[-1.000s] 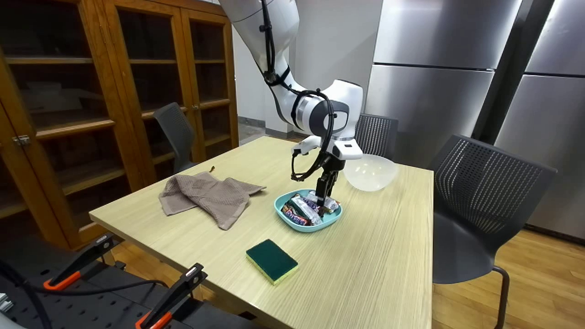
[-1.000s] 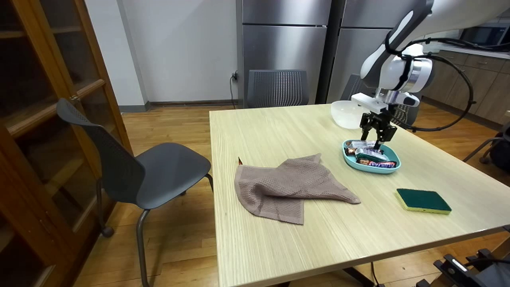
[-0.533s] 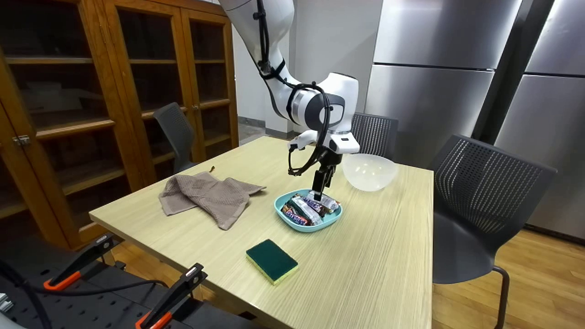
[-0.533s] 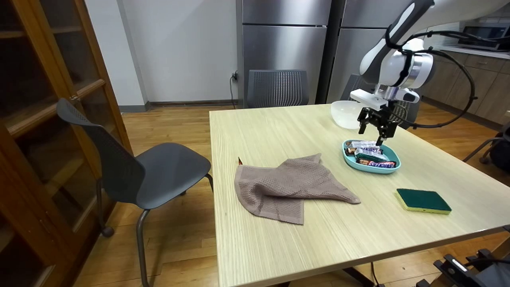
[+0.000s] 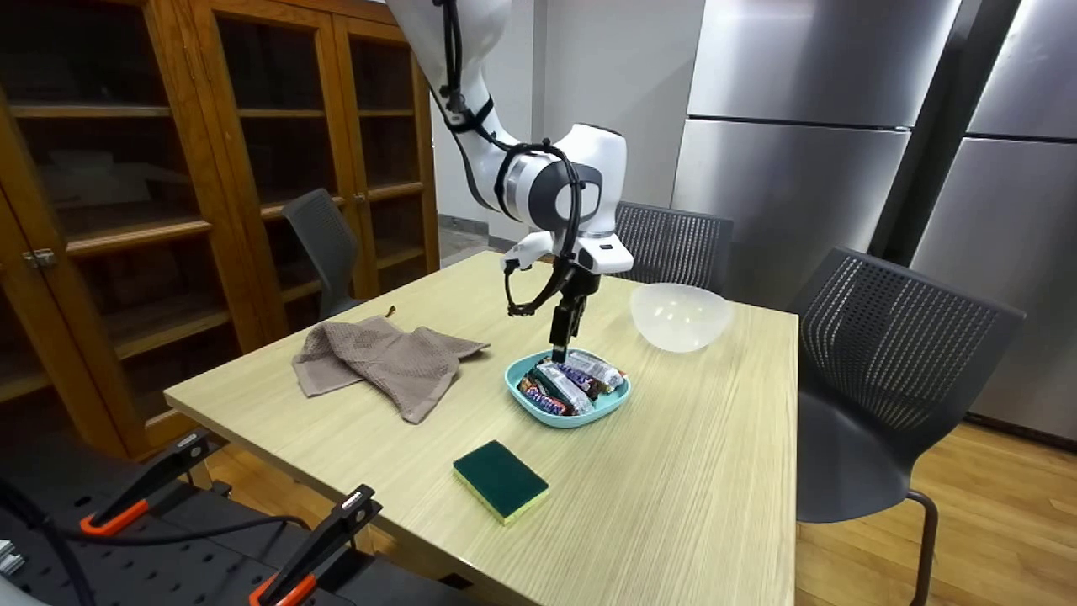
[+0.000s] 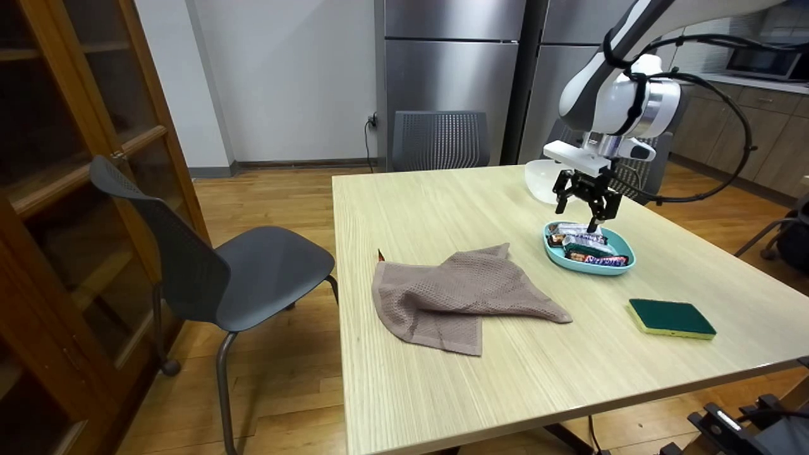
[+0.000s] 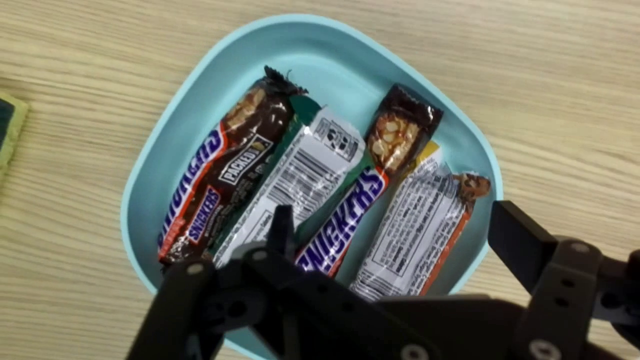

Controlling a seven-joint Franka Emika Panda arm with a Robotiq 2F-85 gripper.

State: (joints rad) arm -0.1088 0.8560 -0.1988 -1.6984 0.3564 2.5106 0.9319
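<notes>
The chocolate bars (image 7: pixel 365 195) lie in a blue dish (image 7: pixel 325 75) below my fingers (image 7: pixel 521 242), which stand wide apart and hold nothing. I judge the bars light, firm and slick-wrapped, best pinched across the middle. Beside the dish on the wooden table (image 5: pixel 673 471) are a sponge (image 5: pixel 501 478), cloth (image 5: pixel 391 362) and pale bowl (image 5: pixel 681 318); chairs (image 6: pixel 440 142) and steel fridges (image 6: pixel 449 82) stand beyond.

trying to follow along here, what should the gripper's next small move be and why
Probably a small move sideways with the gripper, off the dish towards the cloth: its jaws stand open, gripping nothing, and in the wrist view one finger shows over the Snickers and other candy bars in the turquoise dish, but high enough to clear them.
</notes>
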